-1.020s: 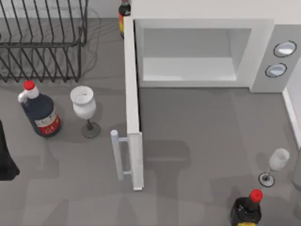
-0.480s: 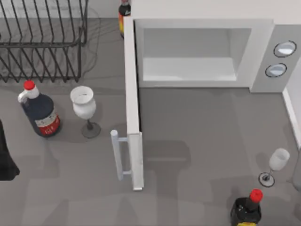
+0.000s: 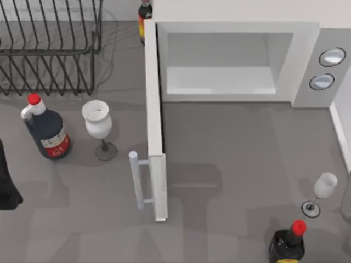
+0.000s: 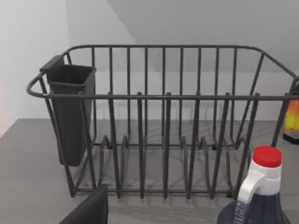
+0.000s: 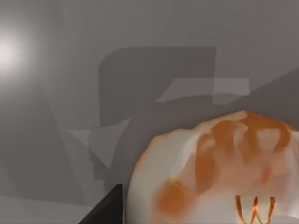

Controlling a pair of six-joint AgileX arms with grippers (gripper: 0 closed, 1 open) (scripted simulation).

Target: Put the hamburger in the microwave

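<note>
burger in close, microwave door already open

my right wrist view has the hamburger right up against the lens, with a dark tip of my right claw beside it, over bare grey counter. i honestly can't tell whether the jaws are clamped on the bun or just next to it. the microwave sits at the back of the counter, its door swung out toward the front and the cavity bare. my guess is i'm at the pick or early carry step. next i need a firm hold, then a lift over and into that opening, staying clear of the small wine glass and red-capped bottle near the right edge. my left arm sits parked at the left edge, facing the dish rack.
</note>
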